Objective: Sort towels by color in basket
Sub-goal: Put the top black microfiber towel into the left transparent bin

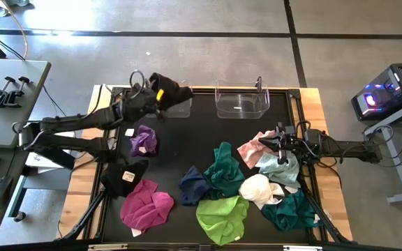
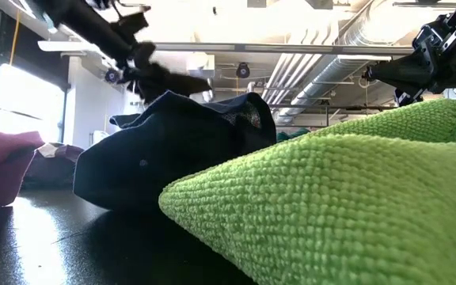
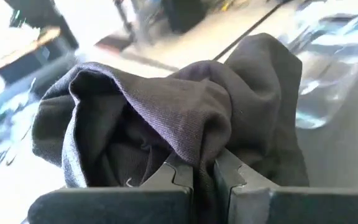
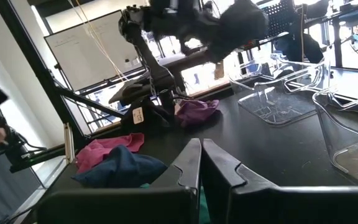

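Black towel (image 1: pixel 172 89) hangs clamped in the left gripper (image 1: pixel 158 95) fingers, raised over the left clear basket (image 1: pixel 178 106). Remaining towels lie scattered across the dark counter (image 1: pixel 201 139). Right gripper (image 1: pixel 279 145), fingers together, hovers above the pale mint towel (image 1: pixel 279 169).

Off the black mat (image 1: pixel 187 132), a grey desk (image 1: pixel 12 97) stands left and a lit computer tower (image 1: pixel 389 94) far right.

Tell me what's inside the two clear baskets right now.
The right clear basket looks empty; the mat shows through its bottom. The left clear basket is mostly covered by the black towel held in the left gripper, so its contents can't be seen.
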Available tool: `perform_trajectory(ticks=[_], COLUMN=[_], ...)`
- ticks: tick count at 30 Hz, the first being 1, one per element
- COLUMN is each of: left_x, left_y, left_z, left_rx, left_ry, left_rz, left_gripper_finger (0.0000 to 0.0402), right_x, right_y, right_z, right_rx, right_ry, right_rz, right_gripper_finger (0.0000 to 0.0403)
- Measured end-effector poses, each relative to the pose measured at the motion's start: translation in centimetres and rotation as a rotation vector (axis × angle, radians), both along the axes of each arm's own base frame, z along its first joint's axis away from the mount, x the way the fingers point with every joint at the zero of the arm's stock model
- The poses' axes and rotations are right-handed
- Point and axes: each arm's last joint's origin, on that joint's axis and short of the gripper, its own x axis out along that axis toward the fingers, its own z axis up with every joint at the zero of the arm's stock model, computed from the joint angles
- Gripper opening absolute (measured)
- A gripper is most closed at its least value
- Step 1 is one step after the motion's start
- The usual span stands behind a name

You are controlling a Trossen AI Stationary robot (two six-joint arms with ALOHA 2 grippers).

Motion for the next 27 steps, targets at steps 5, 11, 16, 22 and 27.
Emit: perform_trajectory(ticks=[5,11,16,22,27], left_x=[-0.3,-0.1,0.2,0.4,0.5], left_y=[3.7,5.5,5.7,5.8,5.8], left_z=[-2.5,-5.0,-6.2,-6.7,-6.7], left_rx=[-0.068,-0.166,-0.199,-0.220,-0.248], left_ry=[0.121,0.211,0.256,0.269,0.239], left_rz=[0.104,0.110,0.106,0.089,0.071], left_gripper_finger=[0.0006,0.0007,0.0008,0.0034,0.0097], right_x=[0.0,0.0,0.0,0.0,0.0], right_y=[0.0,0.0,0.0,0.0,0.0], right_z=[0.0,0.0,0.0,0.0,0.0], right_rx=[0.000,0.000,0.000,0.000,0.000], right_ry=[0.000,0.000,0.000,0.000,0.000], right_rz=[0.000,0.000,0.000,0.000,0.000], right_gripper_finger=[0.0002,0.0002,0.0002,0.0002,0.0002])
